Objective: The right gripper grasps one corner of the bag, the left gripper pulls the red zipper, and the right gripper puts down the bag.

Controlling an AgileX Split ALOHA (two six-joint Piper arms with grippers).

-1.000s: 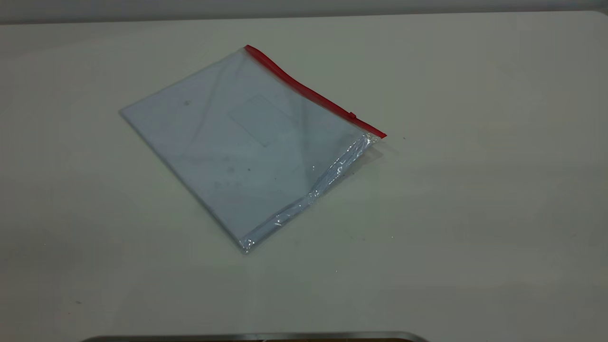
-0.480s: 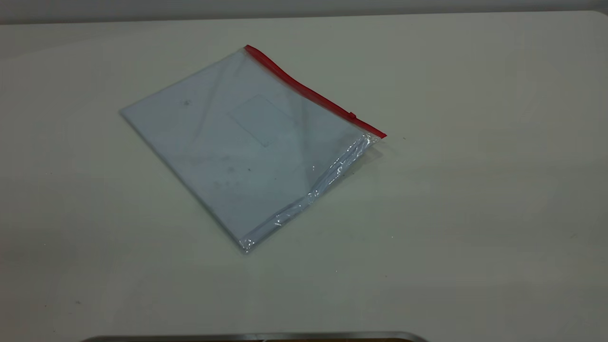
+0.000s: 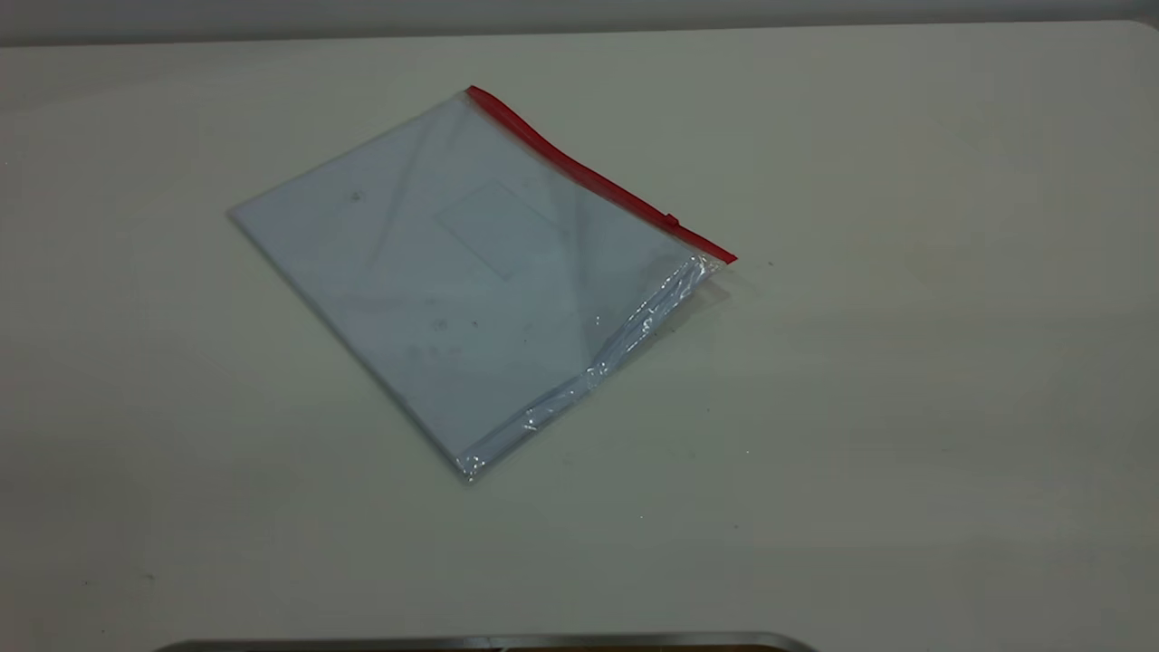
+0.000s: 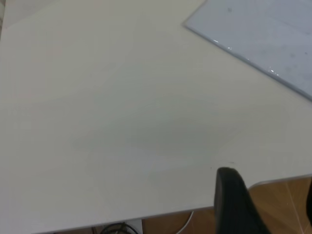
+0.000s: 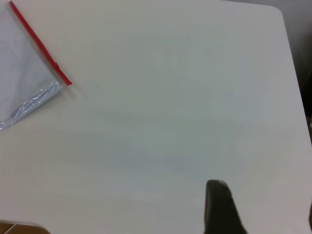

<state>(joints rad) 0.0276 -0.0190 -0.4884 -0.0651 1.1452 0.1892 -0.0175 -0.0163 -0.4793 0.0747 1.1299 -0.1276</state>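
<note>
The bag (image 3: pixel 462 272) lies flat on the white table, a clear pouch with pale blue-white sheets inside. The red zipper (image 3: pixel 589 177) runs along its far right edge, with the small slider tab (image 3: pixel 672 220) near the right corner of the bag (image 3: pixel 724 258). Neither gripper shows in the exterior view. The left gripper (image 4: pixel 268 187) is open and empty at the table's near edge, far from the bag (image 4: pixel 263 34). The right gripper (image 5: pixel 263 197) is open and empty over bare table, well away from the bag (image 5: pixel 24 83), the zipper (image 5: pixel 41 46) and the corner (image 5: pixel 66 83).
A metal strip (image 3: pixel 489 641) lies along the table's near edge. The left wrist view shows wooden floor (image 4: pixel 282 204) and cables (image 4: pixel 117 228) beyond the table edge. The table's rounded corner (image 5: pixel 278 12) shows in the right wrist view.
</note>
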